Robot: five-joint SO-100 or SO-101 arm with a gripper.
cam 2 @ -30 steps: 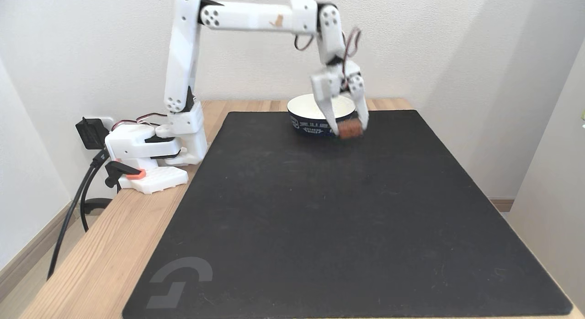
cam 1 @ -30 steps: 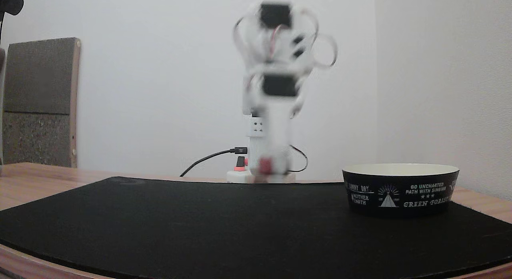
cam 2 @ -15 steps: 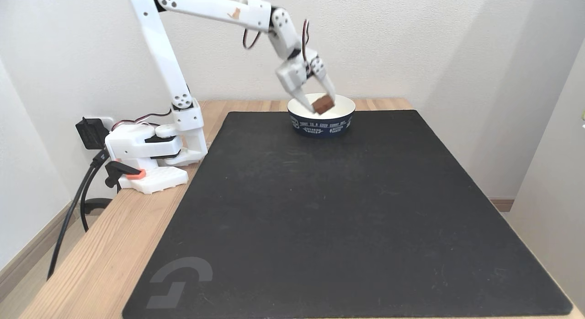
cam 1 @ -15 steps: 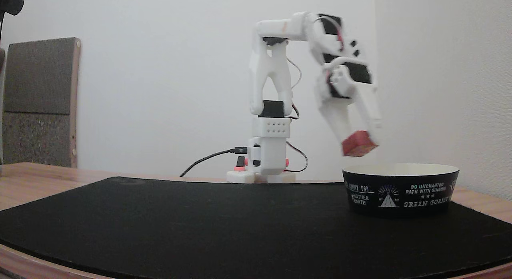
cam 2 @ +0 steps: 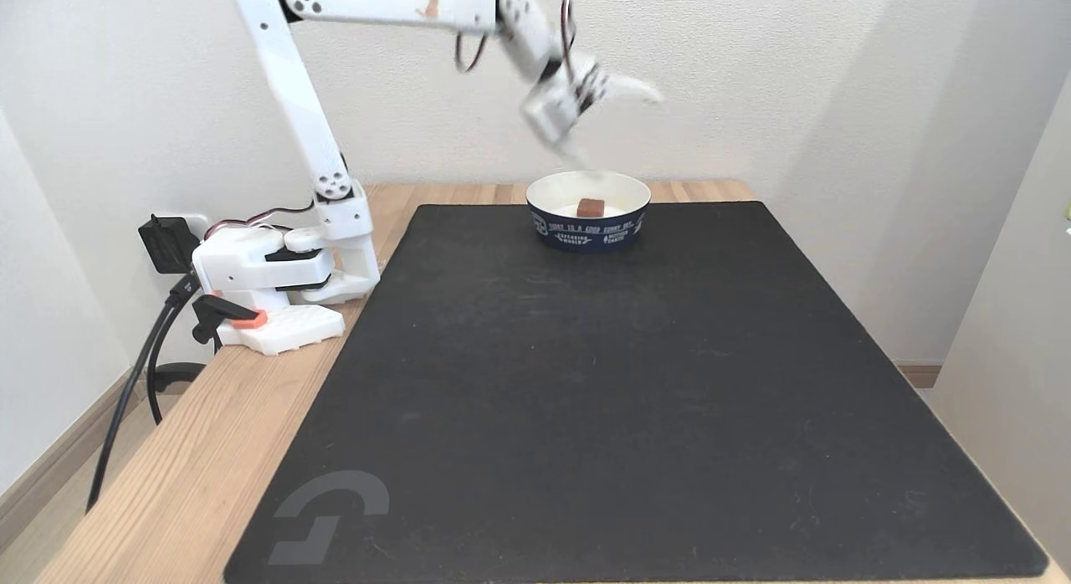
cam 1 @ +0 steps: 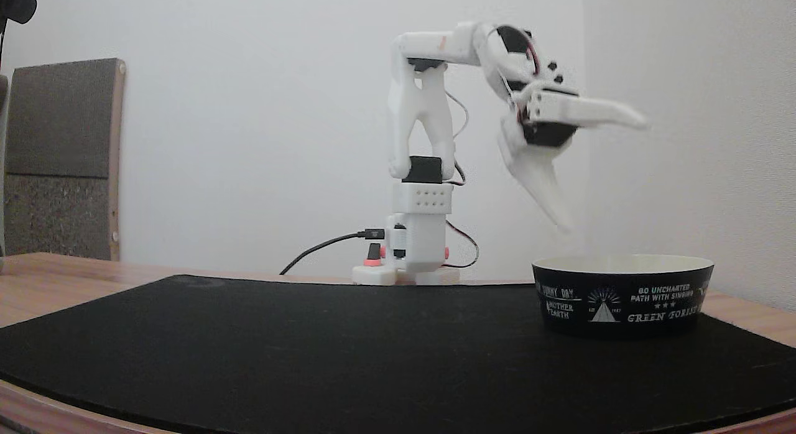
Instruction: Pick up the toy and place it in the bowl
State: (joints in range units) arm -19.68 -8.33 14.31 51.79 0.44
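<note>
**Toy delivered to bowl**

Toy (cam 2: 591,207) was seen lying inside the bowl (cam 2: 588,230), on its cream floor. The jaws of the gripper (cam 1: 598,173) were spread wide and empty above the rim. Placement was judged done; nothing was left but withdrawal.

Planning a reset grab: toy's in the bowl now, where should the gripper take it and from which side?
Come straight down from above: the bowl wall blocks any side approach. The toy lies flat near the middle of the cream floor, so close across its two short sides. The gripper hangs open above it.
</note>
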